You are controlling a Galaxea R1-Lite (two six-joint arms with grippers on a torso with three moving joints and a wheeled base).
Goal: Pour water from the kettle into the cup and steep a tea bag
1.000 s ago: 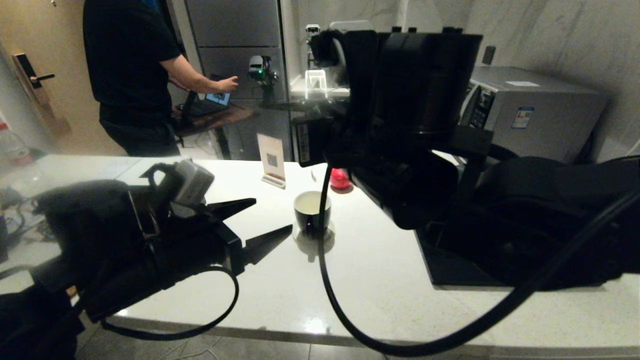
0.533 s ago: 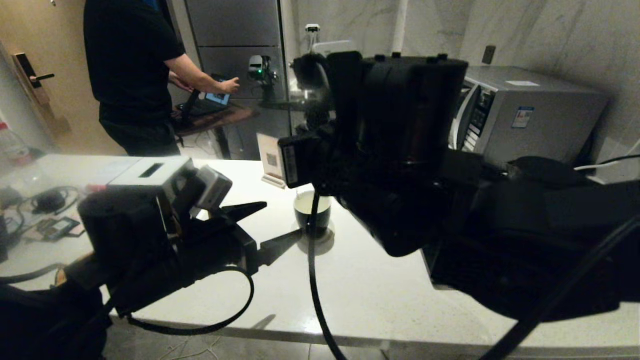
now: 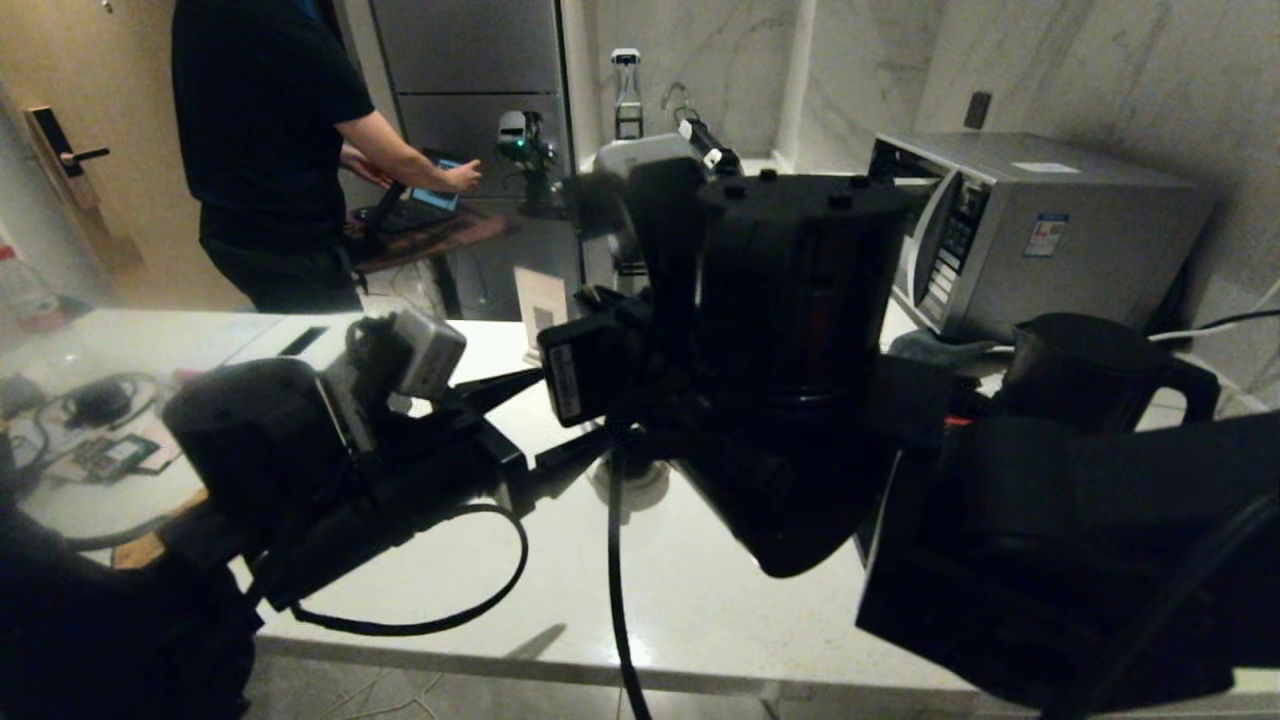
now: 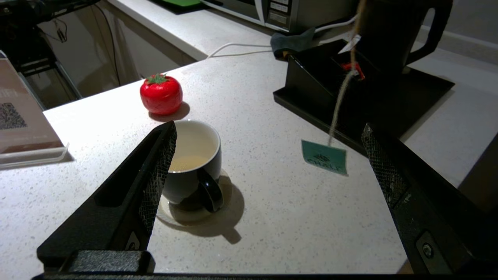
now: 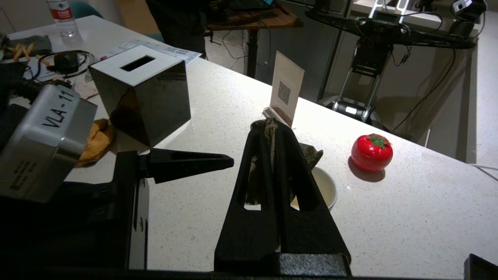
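The cup (image 4: 192,163), glossy black with a white inside, stands on a pale coaster and holds pale liquid; a small handle shows. My left gripper (image 4: 268,130) is open, one finger close beside the cup. Above the cup (image 5: 325,188), my right gripper (image 5: 271,130) is shut on a dark tea bag (image 5: 313,155). Its string hangs down with a green tag (image 4: 324,156) beside the cup. No bag shows inside the cup. The matte black kettle (image 3: 1080,375) stands on the black tray at the right. In the head view the right arm hides the cup.
A red tomato-shaped object (image 4: 161,94) sits behind the cup, with a QR sign (image 5: 286,91) further back. A black tissue box (image 5: 142,97) stands to the left. The low black compartment box (image 4: 330,93) and a microwave (image 3: 1040,225) are at the right. A person (image 3: 270,150) stands beyond the counter.
My right arm has come down and leftward over the cup, now hiding it in the head view and uncovering the kettle. My left gripper has shifted slightly toward the cup.
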